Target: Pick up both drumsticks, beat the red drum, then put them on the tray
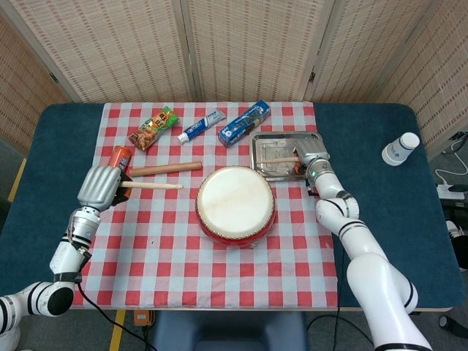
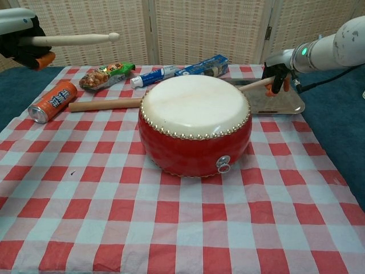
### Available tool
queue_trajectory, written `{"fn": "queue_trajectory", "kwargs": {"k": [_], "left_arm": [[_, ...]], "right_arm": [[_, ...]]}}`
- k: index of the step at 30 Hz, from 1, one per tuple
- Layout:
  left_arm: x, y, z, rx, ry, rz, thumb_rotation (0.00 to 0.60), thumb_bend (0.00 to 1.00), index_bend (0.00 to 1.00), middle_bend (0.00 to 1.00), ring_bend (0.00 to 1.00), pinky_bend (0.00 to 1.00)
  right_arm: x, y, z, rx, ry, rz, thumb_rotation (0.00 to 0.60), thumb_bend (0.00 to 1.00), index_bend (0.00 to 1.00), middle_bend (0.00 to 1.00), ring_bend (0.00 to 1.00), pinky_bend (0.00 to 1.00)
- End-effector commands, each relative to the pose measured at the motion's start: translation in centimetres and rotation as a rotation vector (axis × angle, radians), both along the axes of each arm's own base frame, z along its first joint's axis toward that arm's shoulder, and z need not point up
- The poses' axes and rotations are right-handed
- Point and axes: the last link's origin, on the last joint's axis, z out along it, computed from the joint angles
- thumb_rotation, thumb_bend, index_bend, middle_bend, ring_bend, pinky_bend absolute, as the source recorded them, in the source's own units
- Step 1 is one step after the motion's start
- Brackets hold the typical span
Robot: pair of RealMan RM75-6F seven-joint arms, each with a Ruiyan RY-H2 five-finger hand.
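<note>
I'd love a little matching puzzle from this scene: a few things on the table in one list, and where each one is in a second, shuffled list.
Things:
1. red drum
2. orange can
3. white cup
4. metal tray

Places:
A. on the bare blue table, off the cloth, to the right
B. in the middle of the checked cloth
C. lying on its side near the cloth's left edge
D. just behind the drum, under the right hand

Pairs: 1-B, 2-C, 3-A, 4-D
</note>
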Motion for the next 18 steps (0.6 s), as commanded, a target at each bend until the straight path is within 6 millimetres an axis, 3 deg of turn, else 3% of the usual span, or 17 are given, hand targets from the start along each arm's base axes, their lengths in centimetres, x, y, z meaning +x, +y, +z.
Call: {"fn": "queue_trajectory", "kwargs": {"k": [1,7,18], "left_arm": [[-0.1,0.0,0.1,0.001,-0.002,0.0,0.6,0.82,1.0,1.0,0.98,1.0],[-0.3,0.0,0.2,0.005,-0.001,0.0,0.6,0.82,1.0,1.0,0.98,1.0],[0.1,-0.3,0.5,0.006,-0.016,-0.023,0.6,0.82,1.0,1.0,0.98,1.0]], "right_arm": [[0.2,0.0,-0.6,0.003,0.003,-0.006,0.6,0.21,0.38,0.39,0.25,0.36],[-0.1,-0.1,-0.5,-0.011,0.018,-0.017,0.6,0.14,0.26,0.31,0.2,0.35],[0.7,-0.8,1.8,-0.052,-0.062,0.015,0.6,0.11,0.21,0.3,0.18,0.35]]}}
